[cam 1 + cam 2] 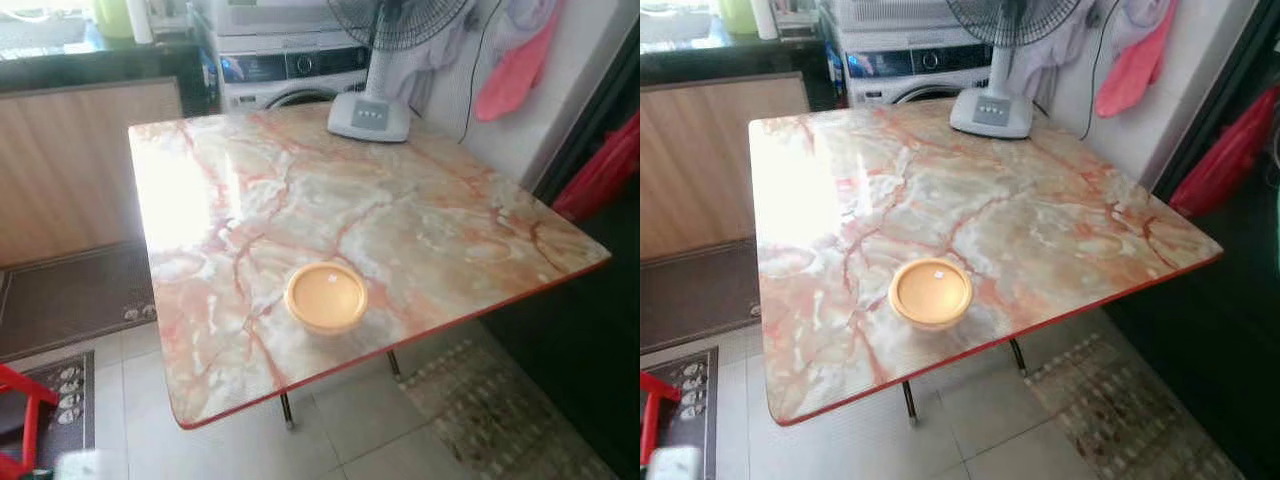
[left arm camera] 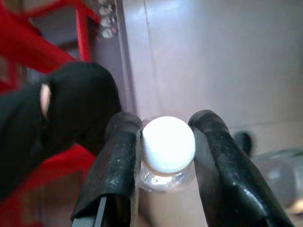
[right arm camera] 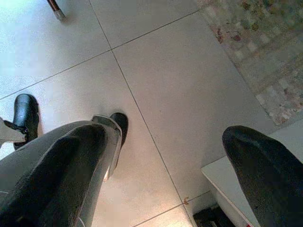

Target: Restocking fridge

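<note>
The left gripper (image 2: 165, 156) is pinching what looks like a white-capped bottle (image 2: 168, 144) (grip wants keeping firm); the right gripper (image 3: 165, 165) is hanging spread.

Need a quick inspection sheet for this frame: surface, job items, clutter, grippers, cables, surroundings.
Surface: marble-pattern table with red edge, glare on its left part.
Job's things: clear bottle with white cap, held in the left gripper; yellow open bowl near the table's front edge.
Clutter: fan standing at the far edge.
Grippers: left shut on the bottle; right gripper open, hanging over floor tiles.
Cables: fan cord running down the wall.
Surroundings: washing machine, red chair, floor mats.
</note>
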Motion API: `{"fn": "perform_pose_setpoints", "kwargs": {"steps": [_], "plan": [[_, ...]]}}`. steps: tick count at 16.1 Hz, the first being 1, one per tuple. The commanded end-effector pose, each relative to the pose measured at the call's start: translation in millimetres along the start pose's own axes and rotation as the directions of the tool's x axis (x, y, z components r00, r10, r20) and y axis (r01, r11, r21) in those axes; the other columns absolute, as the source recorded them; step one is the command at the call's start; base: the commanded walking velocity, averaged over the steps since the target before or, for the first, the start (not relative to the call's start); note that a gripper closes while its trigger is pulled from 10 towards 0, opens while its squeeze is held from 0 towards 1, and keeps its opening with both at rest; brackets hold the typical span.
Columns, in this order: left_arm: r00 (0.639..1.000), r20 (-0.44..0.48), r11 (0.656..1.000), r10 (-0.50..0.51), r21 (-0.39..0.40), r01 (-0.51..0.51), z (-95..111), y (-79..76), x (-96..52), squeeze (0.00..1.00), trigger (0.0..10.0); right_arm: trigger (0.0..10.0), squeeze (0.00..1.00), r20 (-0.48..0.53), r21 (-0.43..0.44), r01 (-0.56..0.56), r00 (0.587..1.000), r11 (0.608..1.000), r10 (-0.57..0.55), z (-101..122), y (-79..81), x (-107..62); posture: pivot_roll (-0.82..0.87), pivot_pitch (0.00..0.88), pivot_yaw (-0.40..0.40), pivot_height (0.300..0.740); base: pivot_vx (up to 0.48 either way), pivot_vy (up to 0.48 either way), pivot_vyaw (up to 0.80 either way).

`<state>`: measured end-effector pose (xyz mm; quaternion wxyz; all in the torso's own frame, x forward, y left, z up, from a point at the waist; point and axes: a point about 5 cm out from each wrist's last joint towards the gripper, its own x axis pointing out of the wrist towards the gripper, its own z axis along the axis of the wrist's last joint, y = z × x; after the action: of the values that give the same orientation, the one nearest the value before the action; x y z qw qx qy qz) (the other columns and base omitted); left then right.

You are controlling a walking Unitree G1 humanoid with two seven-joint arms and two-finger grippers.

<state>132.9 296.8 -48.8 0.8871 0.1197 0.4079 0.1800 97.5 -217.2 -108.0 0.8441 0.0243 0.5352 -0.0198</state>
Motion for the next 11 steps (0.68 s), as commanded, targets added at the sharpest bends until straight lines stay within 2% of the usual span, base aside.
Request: {"fn": "perform_pose_setpoints", "kwargs": {"steps": [1, 2, 3, 5, 7, 8, 9, 11], "plan": [[0.999, 0.038, 0.995, 0.039, 0.094, -0.042, 3.1, -2.2, 3.5, 0.00, 10.0, 10.0, 0.00, -0.004, -0.013, 0.010, 1.000, 1.000, -0.010, -0.1, -4.4, -0.9, 0.21, 0.000, -0.078, 0.740, 0.000, 0.000, 0.00], [0.998, 0.037, 0.993, 0.047, 0.111, -0.051, 1.6, -3.4, 4.8, 0.00, 10.0, 10.0, 0.00, -0.004, -0.013, 0.010, 1.000, 1.000, -0.010, 0.0, -4.5, -0.9, 0.21, 0.000, -0.078, 0.740, 0.000, 0.000, 0.00], [0.999, 0.008, 0.996, 0.034, 0.083, -0.034, -2.6, -7.1, 6.4, 0.00, 10.0, 10.0, 0.00, -0.003, -0.012, 0.011, 1.000, 1.000, -0.011, 0.1, -4.6, -0.8, 0.21, 0.000, -0.077, 0.740, 0.000, 0.000, 0.00], [0.998, 0.015, 0.998, -0.058, 0.032, 0.058, -7.1, -22.7, 7.2, 0.00, 10.0, 10.0, 0.00, 0.000, -0.002, 0.016, 1.000, 1.000, -0.016, 0.2, -4.6, -0.8, 0.19, 0.000, -0.070, 0.740, 0.000, 0.000, 0.00], [0.987, 0.002, 0.986, -0.160, 0.045, 0.160, -10.0, -41.2, 7.2, 0.00, 10.0, 10.0, 0.00, 0.003, -0.003, 0.013, 1.000, 1.000, -0.013, 0.8, -4.0, -0.6, 0.19, 0.000, -0.073, 0.740, 0.000, 0.000, 0.00], [0.987, -0.001, 0.986, -0.163, 0.032, 0.163, -9.3, -44.5, 8.0, 0.00, 10.0, 10.0, 0.00, 0.003, -0.003, 0.012, 1.000, 1.000, -0.012, 1.0, -3.9, -0.6, 0.19, 0.000, -0.074, 0.740, 0.000, 0.000, 0.00], [0.986, -0.008, 0.985, -0.169, -0.028, 0.169, -7.5, -50.6, 9.6, 0.00, 10.0, 10.0, 0.00, 0.004, -0.005, 0.009, 1.000, 1.000, -0.009, 1.5, -4.2, -0.6, 0.19, 0.000, -0.075, 0.740, 0.000, 0.000, 0.00], [0.982, -0.015, 0.982, -0.186, -0.018, 0.186, -7.9, -53.8, 9.8, 0.00, 10.0, 10.0, 0.00, 0.008, 0.000, 0.010, 1.000, 1.000, -0.010, 1.5, -4.2, -0.7, 0.17, 0.000, -0.067, 0.740, 0.000, 0.000, 0.00]]}}
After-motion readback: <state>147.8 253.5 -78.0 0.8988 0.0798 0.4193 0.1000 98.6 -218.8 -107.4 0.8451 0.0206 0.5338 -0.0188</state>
